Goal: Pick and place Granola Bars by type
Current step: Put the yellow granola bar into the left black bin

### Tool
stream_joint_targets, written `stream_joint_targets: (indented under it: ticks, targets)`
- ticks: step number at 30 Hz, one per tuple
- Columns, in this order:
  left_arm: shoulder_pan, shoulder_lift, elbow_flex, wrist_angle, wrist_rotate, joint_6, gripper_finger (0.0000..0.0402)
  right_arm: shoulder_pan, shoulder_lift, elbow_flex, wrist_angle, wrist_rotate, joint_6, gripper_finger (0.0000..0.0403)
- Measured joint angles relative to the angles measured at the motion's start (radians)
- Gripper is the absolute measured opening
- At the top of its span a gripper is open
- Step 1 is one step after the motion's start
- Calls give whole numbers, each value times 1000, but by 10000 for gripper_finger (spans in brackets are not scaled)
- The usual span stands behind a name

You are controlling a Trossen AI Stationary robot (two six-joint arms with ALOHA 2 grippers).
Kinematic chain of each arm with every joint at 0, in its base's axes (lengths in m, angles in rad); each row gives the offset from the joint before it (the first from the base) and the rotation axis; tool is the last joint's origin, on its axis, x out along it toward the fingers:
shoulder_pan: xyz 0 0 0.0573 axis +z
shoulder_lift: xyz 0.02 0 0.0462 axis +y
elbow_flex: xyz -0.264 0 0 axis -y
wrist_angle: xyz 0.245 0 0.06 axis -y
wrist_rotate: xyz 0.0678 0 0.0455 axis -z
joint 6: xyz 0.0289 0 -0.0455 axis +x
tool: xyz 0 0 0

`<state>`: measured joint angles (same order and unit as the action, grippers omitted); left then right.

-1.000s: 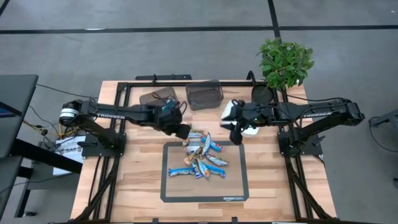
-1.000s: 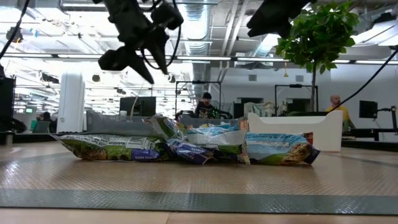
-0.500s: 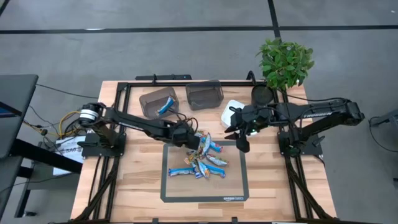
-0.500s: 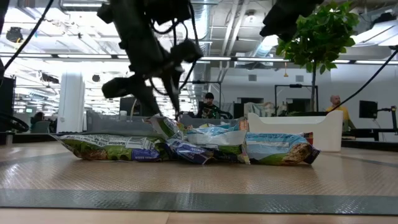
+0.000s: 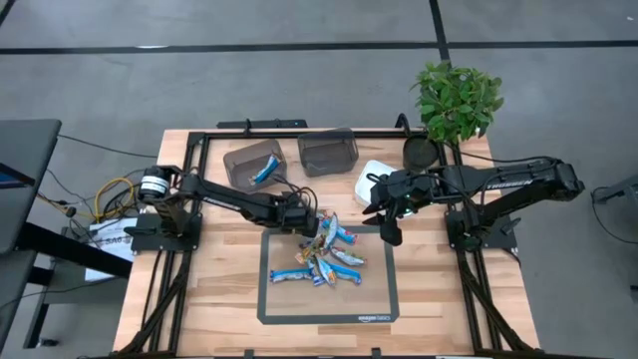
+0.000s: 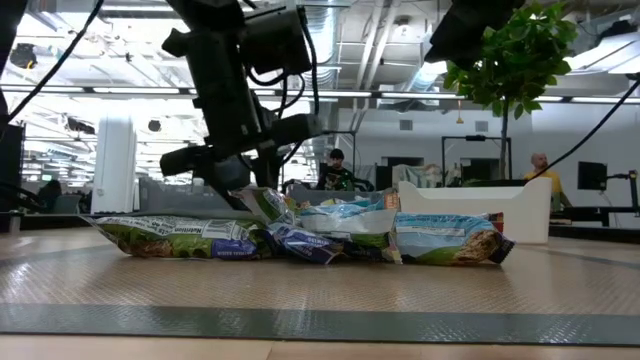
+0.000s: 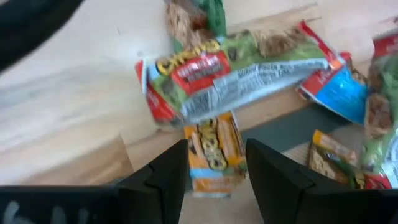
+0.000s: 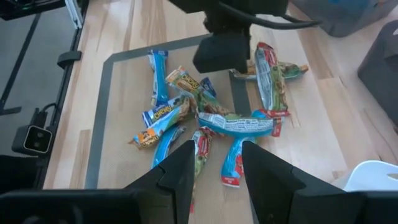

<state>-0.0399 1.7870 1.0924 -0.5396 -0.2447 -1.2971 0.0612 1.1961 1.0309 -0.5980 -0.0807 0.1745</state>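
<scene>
Left gripper [image 7: 214, 165] back down at the Granola Bars [image 5: 321, 249] pile, next pick.
Fingers spread, straddling an orange bar [image 7: 214, 149] at the mat's [image 5: 299, 311] far edge; right gripper [image 8: 214, 177] open, hovering beside.

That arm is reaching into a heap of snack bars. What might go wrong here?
The left gripper is open over a small orange bar that lies against a longer green bar, so its jaws might catch both or nudge the green one aside.

The Granola Bars overlap in a loose pile, so lifting one may drag neighbours off the mat.

The right gripper hovers open beside the pile, so the arms may crowd each other.
</scene>
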Motion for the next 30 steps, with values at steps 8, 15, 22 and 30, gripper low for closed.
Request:
stream_joint_targets:
  ticks: [8, 15, 22, 30]
  targets:
    - [32, 87, 7, 85, 89, 55, 154, 0, 0, 0, 5, 0, 0, 124]
    - [32, 78, 2, 80, 42, 41, 149, 0, 0, 0, 7, 0, 0, 124]
    - [33, 77, 2, 78, 55, 30, 103, -5, 0, 0, 8, 0, -1, 124]
    - [34, 26, 0, 37, 2, -5, 93, -5, 0, 0, 19, 33, -10, 124]
